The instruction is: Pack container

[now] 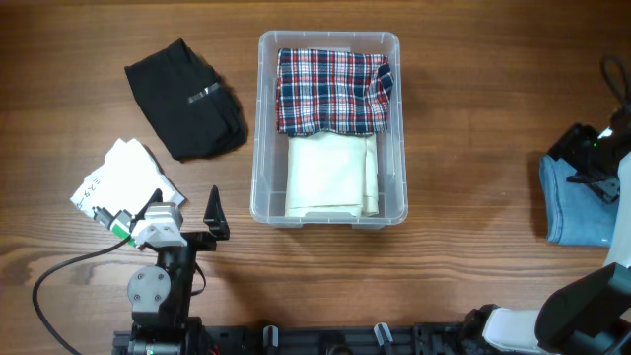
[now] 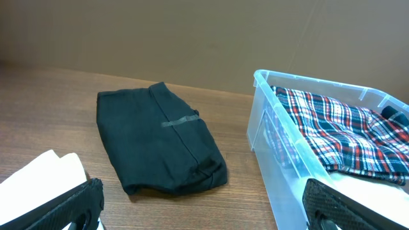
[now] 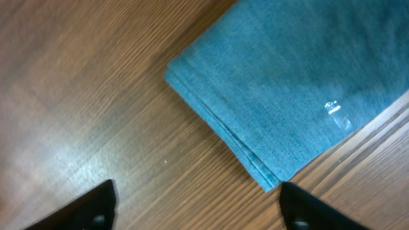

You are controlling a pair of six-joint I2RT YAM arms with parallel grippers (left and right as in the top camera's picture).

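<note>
Left gripper [image 2: 204, 214] spread wide, empty, low over the wood-grain table [image 1: 473, 118]. Right gripper [image 3: 198, 204] also spread, above folded blue denim [image 3: 287, 83]. Clear rectangular plastic container [image 1: 258, 138] mid-table: smooth cream cloth [image 1: 332, 173] at near end, plaid fabric [image 1: 330, 89] at far end. Black folded garment [image 1: 187, 99] lies to its left.

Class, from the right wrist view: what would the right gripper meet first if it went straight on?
Probably the folded blue cloth, near its corner; depth is unclear, so bare table beside it is possible.
</note>
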